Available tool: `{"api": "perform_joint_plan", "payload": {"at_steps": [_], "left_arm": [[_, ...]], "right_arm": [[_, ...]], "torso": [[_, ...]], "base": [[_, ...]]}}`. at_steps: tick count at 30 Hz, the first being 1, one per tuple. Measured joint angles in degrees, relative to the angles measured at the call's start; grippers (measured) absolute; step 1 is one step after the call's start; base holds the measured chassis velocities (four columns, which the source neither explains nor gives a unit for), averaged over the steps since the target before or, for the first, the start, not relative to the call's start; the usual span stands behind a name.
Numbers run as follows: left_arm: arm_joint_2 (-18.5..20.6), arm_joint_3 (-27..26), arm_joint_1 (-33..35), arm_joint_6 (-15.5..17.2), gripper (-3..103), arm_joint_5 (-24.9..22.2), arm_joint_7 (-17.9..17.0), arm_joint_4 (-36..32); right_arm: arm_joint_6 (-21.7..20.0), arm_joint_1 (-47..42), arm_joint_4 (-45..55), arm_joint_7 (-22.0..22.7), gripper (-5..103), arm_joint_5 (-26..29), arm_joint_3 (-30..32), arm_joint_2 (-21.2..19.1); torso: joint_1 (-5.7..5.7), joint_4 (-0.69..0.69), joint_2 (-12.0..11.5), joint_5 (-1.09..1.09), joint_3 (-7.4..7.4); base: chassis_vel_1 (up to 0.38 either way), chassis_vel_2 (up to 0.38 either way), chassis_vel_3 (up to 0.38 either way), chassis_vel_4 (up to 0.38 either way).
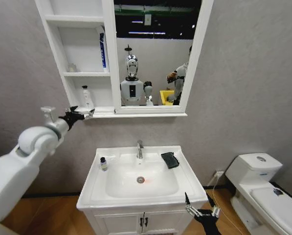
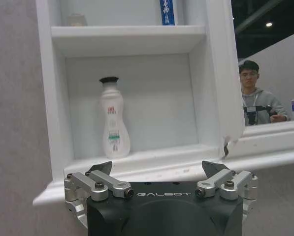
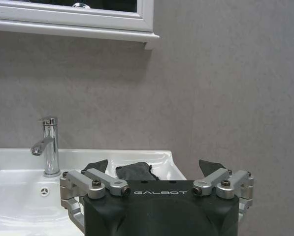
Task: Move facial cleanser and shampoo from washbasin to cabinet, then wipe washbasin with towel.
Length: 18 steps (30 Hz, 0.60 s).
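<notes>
Up at the wall cabinet (image 1: 77, 58), left hand (image 1: 83, 115) raised level with the lowest shelf, just outside its front edge, fingers spread apart and holding nothing. On that lowest shelf, a white bottle with a dark cap (image 2: 113, 118) stands upright near the left wall, well clear of the hand. One shelf higher, a blue-and-white tube (image 1: 102, 49) stands against the right wall beside the mirror (image 1: 155, 49); a small pale object sits at the left of the same shelf, too faint to identify. Below, the washbasin (image 1: 185, 183) carries a small dark-capped bottle (image 1: 103, 164) on its rear left ledge and the near-black towel (image 1: 169, 159) folded on the rear right ledge, both apart from the chrome faucet (image 1: 140, 149) between them. Right hand (image 1: 202, 210) sits low at the front right corner of the washbasin, fingers apart, empty; from its wrist view the towel (image 3: 134, 171) lies just beyond it. White toilet (image 1: 263, 191) off to the right.
</notes>
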Motion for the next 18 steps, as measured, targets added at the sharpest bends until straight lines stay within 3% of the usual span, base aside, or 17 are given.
{"api": "perform_joint_plan", "payload": {"at_steps": [1,3,6,8,11,18], "left_arm": [[0.0,0.0,0.0,0.0,100,0.0,0.0,0.0],[-6.42,-3.04,10.74,-4.22,100,6.55,-0.14,-0.53],[-9.31,-3.68,14.25,-6.26,100,10.14,-0.04,0.1],[-16.3,-4.52,20.94,-10.62,100,19.91,2.21,3.54],[-19.3,-3.71,23.1,-11.96,100,23.92,3.99,6.73],[-22.42,-1.65,23.58,-12.56,100,28.35,6.57,13.15]], "right_arm": [[0.0,0.0,0.0,0.0,100,0.0,0.0,0.0],[0.01,0.59,-0.09,1.62,100,0.13,-0.11,0.13],[-0.01,0.75,-0.12,1.98,100,0.38,-0.01,0.05],[-0.42,1.08,-0.12,2.49,100,1.29,0.5,-0.32],[-0.69,1.52,-0.12,2.56,100,1.71,0.58,-0.58],[-0.87,2.21,-0.85,2.57,100,2.63,0.55,-0.76]], "torso": [[0.0,0.0,0.0,0.0,0.0],[0.01,0.03,0.0,-0.02,0.01],[0.01,0.04,-0.01,-0.01,0.01],[0.0,0.04,-0.01,-0.02,0.01],[0.0,0.02,-0.01,0.01,0.0],[0.02,0.02,-0.01,-0.01,0.01]], "base": [[0.0,0.0,0.0,0.0],[0.0,0.0,0.0,0.0],[0.0,0.0,0.0,0.0],[0.0,0.0,0.0,0.0],[0.0,0.0,0.0,0.0],[0.0,0.0,0.0,0.0]]}}
